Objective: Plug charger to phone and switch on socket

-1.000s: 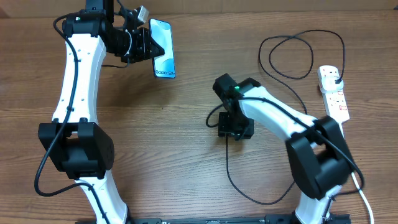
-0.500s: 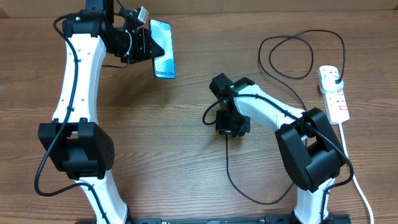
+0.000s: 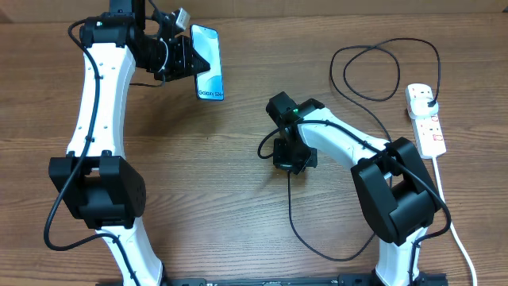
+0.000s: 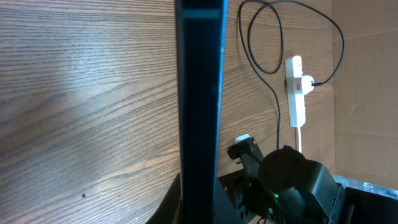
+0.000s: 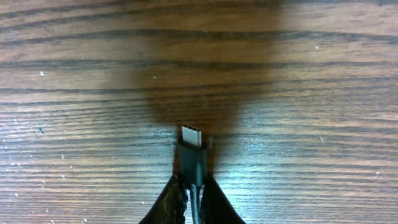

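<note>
Overhead looks straight down, far; left wrist sights past phone point(image 4: 199, 93) to socket point(image 4: 296, 90), overhead's 3 o'clock; right wrist hugs table point(image 5: 93, 74).

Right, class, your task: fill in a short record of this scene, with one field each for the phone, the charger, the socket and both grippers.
phone: raised at far left, screen lit, no cable in it
left gripper: shut on phone
charger: connector tip bare just above the table, plug seated in socket
right gripper: shut on charger just behind the tip
socket: lying at right edge, switch position unreadable
</note>
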